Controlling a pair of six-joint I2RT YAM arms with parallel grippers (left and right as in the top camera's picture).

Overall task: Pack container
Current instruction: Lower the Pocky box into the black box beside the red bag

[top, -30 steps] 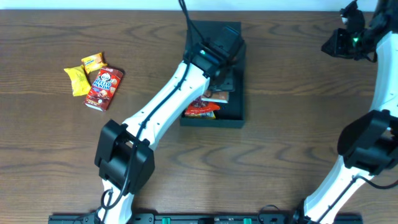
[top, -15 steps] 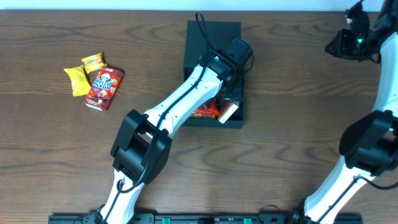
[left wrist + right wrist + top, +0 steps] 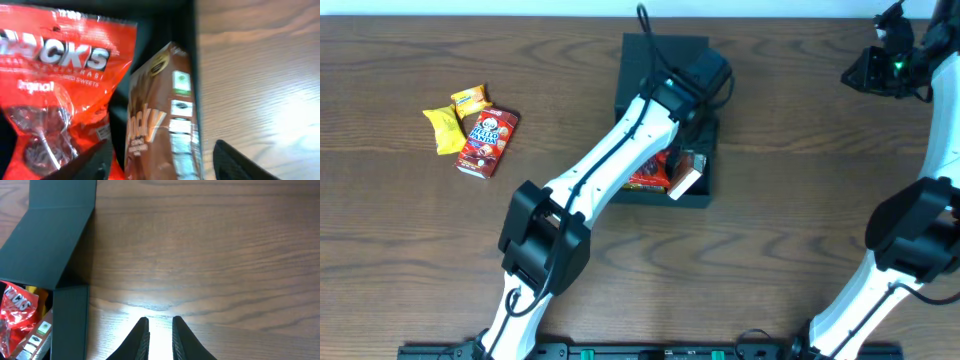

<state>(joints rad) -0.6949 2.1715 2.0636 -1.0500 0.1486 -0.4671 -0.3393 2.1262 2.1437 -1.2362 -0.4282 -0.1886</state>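
Left gripper, jaws spread and empty, has just released a brown snack box against the container's right wall, beside the red packet; three snacks lie far left.

We see a dark wood-grain desk. On it near the middle sits the black container, its flap lid open toward the far edge. Well apart to the left lie a red snack packet and two yellow packets, all close together.
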